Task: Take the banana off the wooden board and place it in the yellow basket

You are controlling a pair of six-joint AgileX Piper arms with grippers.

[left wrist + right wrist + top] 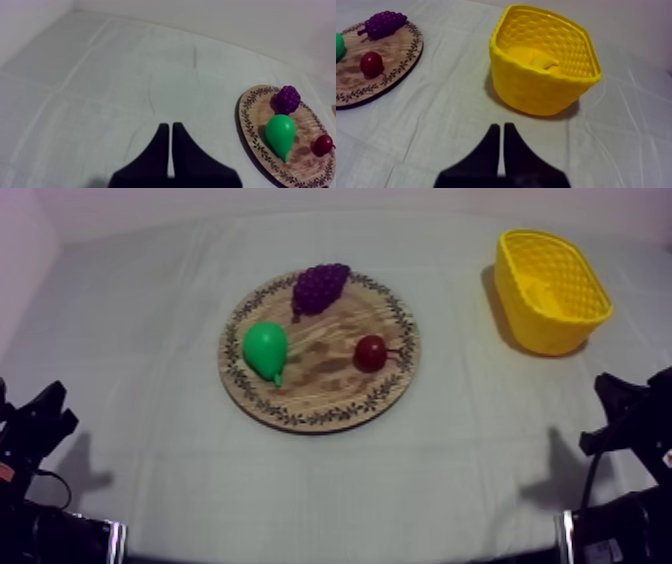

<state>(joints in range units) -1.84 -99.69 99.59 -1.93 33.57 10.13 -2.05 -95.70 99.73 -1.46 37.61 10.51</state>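
Table point(150, 338): covered with a grey-white cloth; the cloth lies flat with faint creases.

Wooden board point(325, 383): round, patterned rim, at the middle of the table; three toy fruits lie on it.

Yellow basket point(545, 328): upright at the far right of the table, well apart from the board; open side up.

Left gripper point(170, 126): raised above the table at the near left side, over bare cloth, the board off to its right; fingers together in a narrow wedge, nothing between them.

Right gripper point(501, 126): raised above the table at the near right side, over bare cloth just in front of the basket; fingers likewise pressed together on nothing.

Pear point(265, 348): green, on the left part of the board, stalk end toward the near rim.

Grapes point(320, 286): purple bunch at the far rim of the board, partly overhanging the pattern.

Banana point(543, 61): inside the basket, lying on its floor; off the board.

Small red fruit point(371, 352): on the right part of the board, apart from the pear and grapes.
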